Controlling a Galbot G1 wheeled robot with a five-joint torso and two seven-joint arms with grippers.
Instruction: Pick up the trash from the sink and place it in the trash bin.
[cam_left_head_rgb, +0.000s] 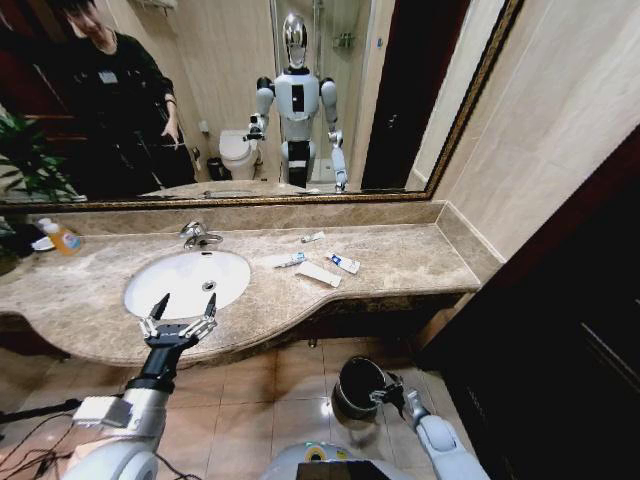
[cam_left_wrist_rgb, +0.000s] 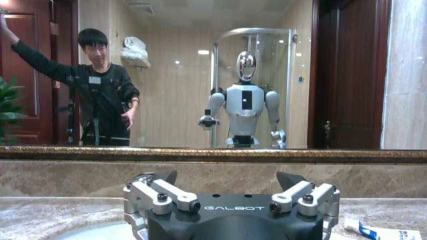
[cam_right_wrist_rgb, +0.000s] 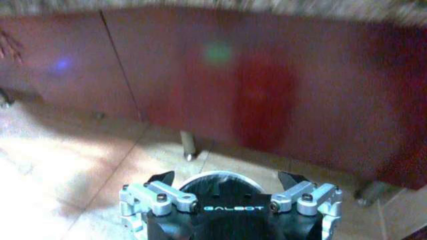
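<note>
The left claw (cam_left_head_rgb: 183, 309) hovers with fingers spread wide over the sink's (cam_left_head_rgb: 140, 285) near rim. The right claw (cam_left_head_rgb: 392, 392) hangs low, open, above the trash bin (cam_left_head_rgb: 355, 385) on the floor. The trash (cam_left_head_rgb: 318, 266) lies on the counter (cam_left_head_rgb: 400, 262), beside the basin.

At the lower right of the head view, the small round black trash bin with a shiny metal rim (cam_left_head_rgb: 358, 388) was partly covered by the right gripper (cam_left_head_rgb: 391, 392), whose finger spread was too small to judge. In the right wrist view the gripper body hid most of that bin (cam_right_wrist_rgb: 220, 181), and the dark red cabinet front (cam_right_wrist_rgb: 267, 90) was blurred. In the left wrist view, the wide oval white sink (cam_left_wrist_rgb: 93, 232) was cut off at the lower edge, and a small white tube with blue marks (cam_left_wrist_rgb: 380, 232) ran off the lower right corner. An orange soap bottle (cam_left_head_rgb: 62, 237) sat at the head view's left edge, its label unreadable.
</note>
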